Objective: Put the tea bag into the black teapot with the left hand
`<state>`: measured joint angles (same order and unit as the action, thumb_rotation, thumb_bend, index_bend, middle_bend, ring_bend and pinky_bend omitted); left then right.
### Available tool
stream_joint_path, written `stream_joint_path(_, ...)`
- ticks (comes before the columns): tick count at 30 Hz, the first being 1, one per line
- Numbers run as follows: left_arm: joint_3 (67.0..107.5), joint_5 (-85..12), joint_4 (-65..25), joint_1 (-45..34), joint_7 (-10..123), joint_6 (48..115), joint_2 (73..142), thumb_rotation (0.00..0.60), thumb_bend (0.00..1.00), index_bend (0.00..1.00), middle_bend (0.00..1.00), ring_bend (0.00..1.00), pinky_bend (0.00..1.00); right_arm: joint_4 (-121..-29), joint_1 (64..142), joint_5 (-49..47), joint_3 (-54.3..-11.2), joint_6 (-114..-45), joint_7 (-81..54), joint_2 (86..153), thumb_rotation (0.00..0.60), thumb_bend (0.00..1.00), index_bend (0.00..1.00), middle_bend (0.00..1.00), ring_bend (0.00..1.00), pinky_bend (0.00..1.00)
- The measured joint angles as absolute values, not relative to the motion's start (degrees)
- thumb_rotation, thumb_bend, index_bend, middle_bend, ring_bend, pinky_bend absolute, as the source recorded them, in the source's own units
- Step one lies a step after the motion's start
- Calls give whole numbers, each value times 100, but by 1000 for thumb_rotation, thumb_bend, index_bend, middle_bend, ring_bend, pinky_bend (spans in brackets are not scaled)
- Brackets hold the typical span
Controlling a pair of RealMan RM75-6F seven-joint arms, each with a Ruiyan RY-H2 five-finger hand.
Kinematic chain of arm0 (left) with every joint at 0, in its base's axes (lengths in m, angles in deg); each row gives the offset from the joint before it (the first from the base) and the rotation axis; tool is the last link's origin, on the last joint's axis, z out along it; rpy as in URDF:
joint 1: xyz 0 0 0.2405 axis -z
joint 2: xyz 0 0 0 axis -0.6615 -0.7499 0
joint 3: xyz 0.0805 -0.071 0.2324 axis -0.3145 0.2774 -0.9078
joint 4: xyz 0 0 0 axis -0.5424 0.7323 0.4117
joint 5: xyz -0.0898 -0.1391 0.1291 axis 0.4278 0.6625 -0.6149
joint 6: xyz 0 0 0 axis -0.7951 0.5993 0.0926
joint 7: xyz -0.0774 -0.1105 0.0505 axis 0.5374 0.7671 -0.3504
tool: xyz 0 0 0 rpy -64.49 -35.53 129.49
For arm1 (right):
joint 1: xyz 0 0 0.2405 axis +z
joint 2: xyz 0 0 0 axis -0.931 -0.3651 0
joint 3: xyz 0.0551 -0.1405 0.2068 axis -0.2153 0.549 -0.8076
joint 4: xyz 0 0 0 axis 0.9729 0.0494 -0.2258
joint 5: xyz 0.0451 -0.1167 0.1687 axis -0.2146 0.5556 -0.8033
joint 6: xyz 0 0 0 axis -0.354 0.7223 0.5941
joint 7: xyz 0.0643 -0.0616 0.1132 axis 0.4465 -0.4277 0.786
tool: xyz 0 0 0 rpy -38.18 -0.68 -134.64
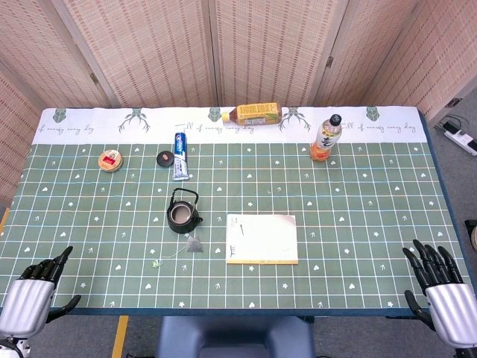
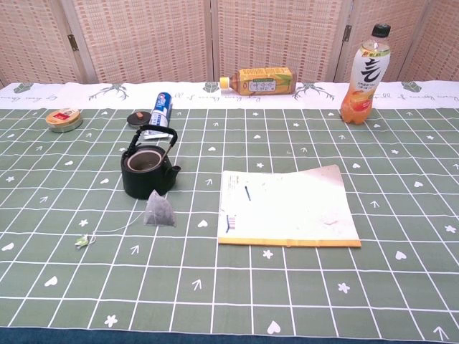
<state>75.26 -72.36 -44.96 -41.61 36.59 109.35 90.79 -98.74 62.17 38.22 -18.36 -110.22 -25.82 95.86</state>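
Counter with green grid-patterned cloth (image 1: 358,246) seen spread wide. Small black cast-iron teapot (image 2: 148,170) stood lidless, mouth open. Grey pyramid tea bag (image 2: 159,211) lay just before teapot, string trailing left. Left hand (image 1: 33,287) kept at near edge, released, holding nothing; right hand (image 1: 440,280) likewise. Step judged: not begun; reach and pinch of bag called for next.

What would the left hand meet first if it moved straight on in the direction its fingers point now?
Probably nothing soon. The left hand points up and slightly right over bare tablecloth. The line seems to pass left of the black teapot, though depth is unclear.
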Motion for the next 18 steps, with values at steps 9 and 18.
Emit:
stream_joint_path(9,7438,-7440,-4682,-4034,3911,10689,8972,511,151,10,340,437,637,-9871,6229,3813,-1857,-11023,-2525,9566,600,419,0,0,0,0)
stream_joint_path(18,7408,-7291,-5910,-3325,3864,9208,8597,600,156,305,1000,1000,1000,-9907,6298,3851,-1871,-10910,-2594,9596,600,419,0,0,0,0)
